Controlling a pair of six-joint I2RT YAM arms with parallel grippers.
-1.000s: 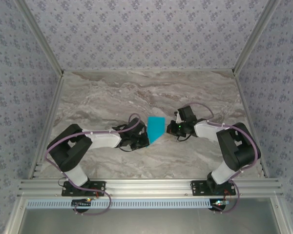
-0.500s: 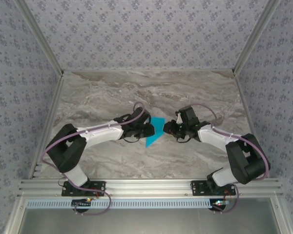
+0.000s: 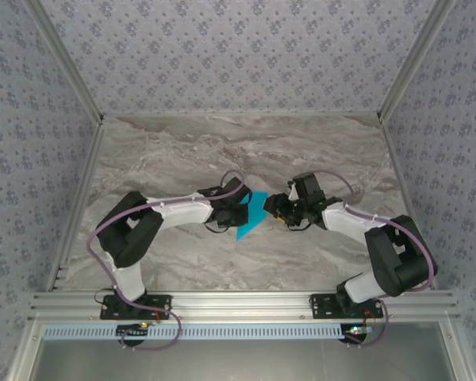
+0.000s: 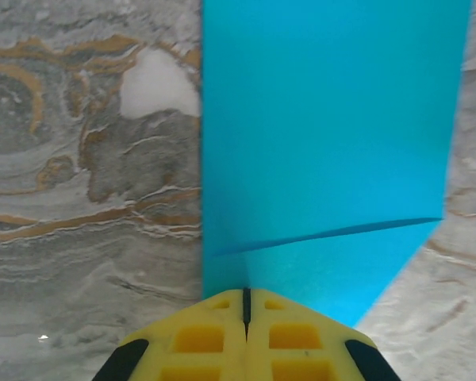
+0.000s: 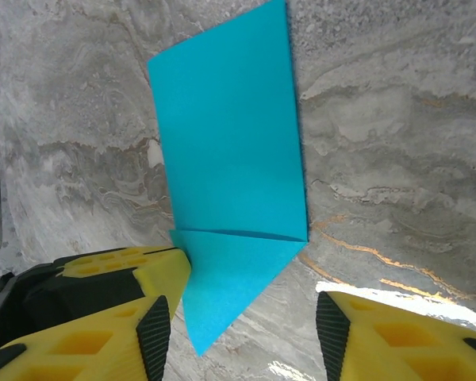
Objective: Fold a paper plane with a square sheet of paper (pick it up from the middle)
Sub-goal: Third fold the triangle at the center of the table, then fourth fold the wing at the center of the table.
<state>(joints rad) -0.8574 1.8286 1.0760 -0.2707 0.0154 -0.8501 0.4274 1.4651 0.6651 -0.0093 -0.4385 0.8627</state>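
- Flowery grey wallpaper walls (image 3: 238, 55) all round, with a grey marbled stone surface (image 3: 166, 159) below and both arms meeting over its middle.
- The thin bright cyan-blue sheet of paper (image 3: 252, 214) sits mid-surface, right between the two wrists. It's no plain square any more. From the right wrist you can see a crease across it, with a triangular flap (image 5: 230, 278) below pointing back toward the camera.
- What's changed in the last second: the left arm (image 3: 174, 213) has stretched further in toward the centre. From above, the paper now reads narrower and pointier than it did.
- Left jaws are pressed flat together. In the left wrist view the paper's near edge runs straight into the seam between them, so I'd call that a pinch on the sheet.
- The right arm (image 3: 341, 216) has its jaws spread now, when a second ago they looked closed. The flap's tip lies between them on the stone and they're gripping nothing.
- My read: it's a hand-off. The right side has let go of a finished crease and the left has taken over holding. That's an early fold done, and it's nowhere near a dart yet.
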